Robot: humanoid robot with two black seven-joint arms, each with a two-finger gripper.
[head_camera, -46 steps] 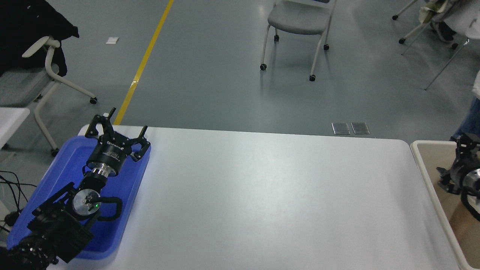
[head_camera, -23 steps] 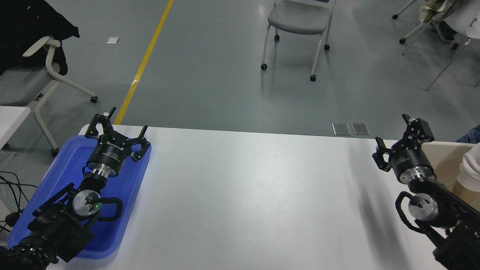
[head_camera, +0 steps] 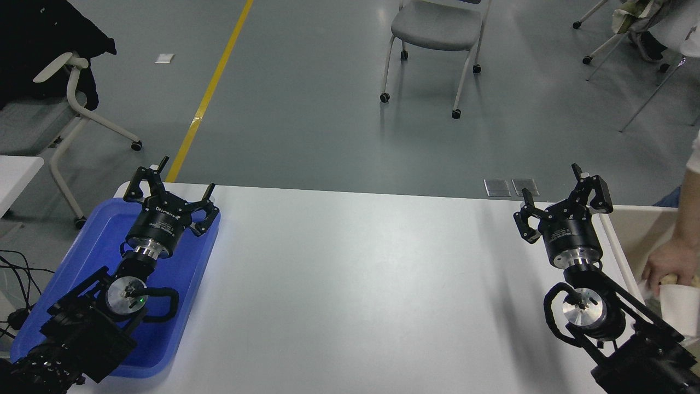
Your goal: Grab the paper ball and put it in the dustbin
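Note:
The dustbin, with a white rim and beige inside, stands at the table's right end, partly cut off by the picture's edge. My right gripper is open and empty above the table's far right corner, just left of the bin's rim. A person's hand reaches into the bin. A small tan bit shows under that hand; I cannot tell whether it is the paper ball. No paper ball lies on the table. My left gripper is open and parked over the blue tray.
A white object lies in the bin below the hand. Beyond the table's far edge is grey floor with a grey chair, a white-framed chair at the left and a yellow floor line.
My right arm has swung left from over the dustbin to above the table's right end, gripper open. A person's hand has come into the bin. The left arm has not moved.

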